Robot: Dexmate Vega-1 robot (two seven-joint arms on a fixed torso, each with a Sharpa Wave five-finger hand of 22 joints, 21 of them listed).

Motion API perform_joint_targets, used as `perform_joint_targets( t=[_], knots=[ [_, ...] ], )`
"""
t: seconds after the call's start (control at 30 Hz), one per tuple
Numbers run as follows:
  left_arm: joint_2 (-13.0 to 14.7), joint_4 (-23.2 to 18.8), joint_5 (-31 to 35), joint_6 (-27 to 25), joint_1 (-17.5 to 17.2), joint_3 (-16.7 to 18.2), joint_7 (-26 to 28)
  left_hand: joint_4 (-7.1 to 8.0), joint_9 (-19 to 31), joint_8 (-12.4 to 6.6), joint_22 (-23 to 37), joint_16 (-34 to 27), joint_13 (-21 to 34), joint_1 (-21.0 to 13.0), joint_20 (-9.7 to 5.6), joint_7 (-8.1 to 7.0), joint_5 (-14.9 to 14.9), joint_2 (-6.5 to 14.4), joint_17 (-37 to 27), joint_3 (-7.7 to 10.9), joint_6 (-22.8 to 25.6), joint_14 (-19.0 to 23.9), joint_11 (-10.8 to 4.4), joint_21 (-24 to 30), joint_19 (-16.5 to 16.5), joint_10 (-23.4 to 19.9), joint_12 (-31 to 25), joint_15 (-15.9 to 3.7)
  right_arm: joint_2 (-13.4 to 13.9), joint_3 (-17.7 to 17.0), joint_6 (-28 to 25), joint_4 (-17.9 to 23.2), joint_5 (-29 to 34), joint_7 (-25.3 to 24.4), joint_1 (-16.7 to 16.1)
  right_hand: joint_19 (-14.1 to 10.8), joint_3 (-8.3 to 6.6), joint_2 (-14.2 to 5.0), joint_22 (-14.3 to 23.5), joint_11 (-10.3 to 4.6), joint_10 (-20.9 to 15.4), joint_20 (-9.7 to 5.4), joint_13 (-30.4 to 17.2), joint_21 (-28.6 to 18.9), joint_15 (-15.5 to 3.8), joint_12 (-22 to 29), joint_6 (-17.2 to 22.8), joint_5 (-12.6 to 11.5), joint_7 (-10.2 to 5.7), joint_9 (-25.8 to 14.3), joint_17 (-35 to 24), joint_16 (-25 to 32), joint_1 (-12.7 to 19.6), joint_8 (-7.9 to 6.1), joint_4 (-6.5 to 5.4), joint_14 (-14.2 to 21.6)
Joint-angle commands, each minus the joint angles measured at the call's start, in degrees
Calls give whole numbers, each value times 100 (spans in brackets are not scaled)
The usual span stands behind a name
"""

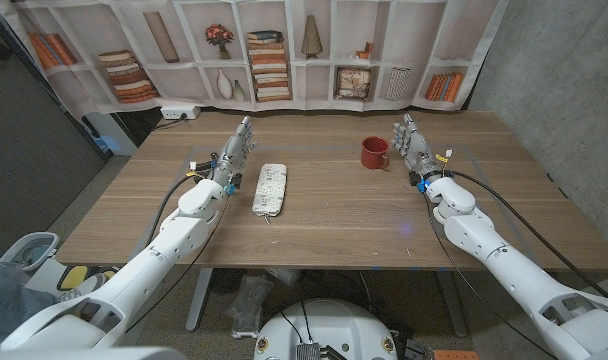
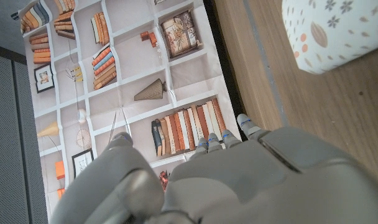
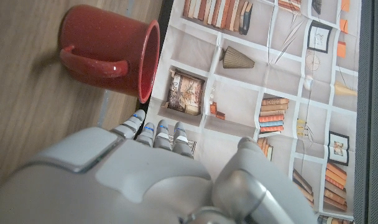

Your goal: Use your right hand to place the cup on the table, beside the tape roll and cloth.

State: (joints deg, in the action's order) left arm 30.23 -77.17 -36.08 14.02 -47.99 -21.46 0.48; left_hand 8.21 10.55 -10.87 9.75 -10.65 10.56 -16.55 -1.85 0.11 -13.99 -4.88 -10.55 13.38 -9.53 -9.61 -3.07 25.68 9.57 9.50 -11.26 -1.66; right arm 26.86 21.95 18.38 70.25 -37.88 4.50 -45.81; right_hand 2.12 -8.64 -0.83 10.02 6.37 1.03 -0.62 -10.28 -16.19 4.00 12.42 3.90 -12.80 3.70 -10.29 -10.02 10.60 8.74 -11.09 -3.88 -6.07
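Note:
A red cup (image 1: 374, 152) stands upright on the wooden table, its handle turned toward my right hand (image 1: 414, 148). That hand stands just right of the cup, fingers apart and pointing to the far edge, holding nothing. In the right wrist view the cup (image 3: 111, 55) sits a short way off my fingers (image 3: 153, 132), not touching them. A folded white patterned cloth (image 1: 270, 187) lies left of the middle. My left hand (image 1: 232, 155) stands left of the cloth, fingers apart and empty; the cloth (image 2: 335, 30) shows beside it in the left wrist view.
A printed bookshelf backdrop (image 1: 274, 50) hangs behind the table's far edge. Bare wood (image 1: 334, 215) stretches between the cloth and the cup and along the near edge. A white power strip (image 1: 179, 113) lies beyond the far left corner.

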Motion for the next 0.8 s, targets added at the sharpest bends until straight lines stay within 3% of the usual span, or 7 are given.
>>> perform_joint_targets(
  t=[0.03,0.53,0.8],
  knots=[
    [64,-381,56,-244,17,-15,193,-18,19,-52,20,-43,12,-62,-269,-5,-33,17,-12,35,-353,-528,-10,25,989,387,-36,1,-226,39,218,-537,-84,339,203,22,-38,-6,25,37,1,17,-14,-15,-2,14,39,-27,14,-32,-12,35,54,-25,7,-28],
    [148,-592,127,-363,-34,-14,327,-36,19,-57,22,-51,11,-72,-265,1,-59,44,-9,28,-329,-503,7,-10,964,359,-46,-6,-127,-37,369,-404,-58,302,85,7,-41,-21,27,18,-36,26,-16,11,-15,19,43,-16,7,-34,-13,37,84,-21,31,11],
    [181,-701,147,-408,-74,-28,349,-45,18,-68,23,-55,11,-79,-250,4,-69,55,-7,26,-293,-488,-1,-25,955,350,-48,-1,54,-103,300,-95,-37,186,-64,5,-43,-26,27,20,-46,29,-16,22,-18,19,32,-13,-8,-35,-13,37,100,-16,44,24]
  ],
)
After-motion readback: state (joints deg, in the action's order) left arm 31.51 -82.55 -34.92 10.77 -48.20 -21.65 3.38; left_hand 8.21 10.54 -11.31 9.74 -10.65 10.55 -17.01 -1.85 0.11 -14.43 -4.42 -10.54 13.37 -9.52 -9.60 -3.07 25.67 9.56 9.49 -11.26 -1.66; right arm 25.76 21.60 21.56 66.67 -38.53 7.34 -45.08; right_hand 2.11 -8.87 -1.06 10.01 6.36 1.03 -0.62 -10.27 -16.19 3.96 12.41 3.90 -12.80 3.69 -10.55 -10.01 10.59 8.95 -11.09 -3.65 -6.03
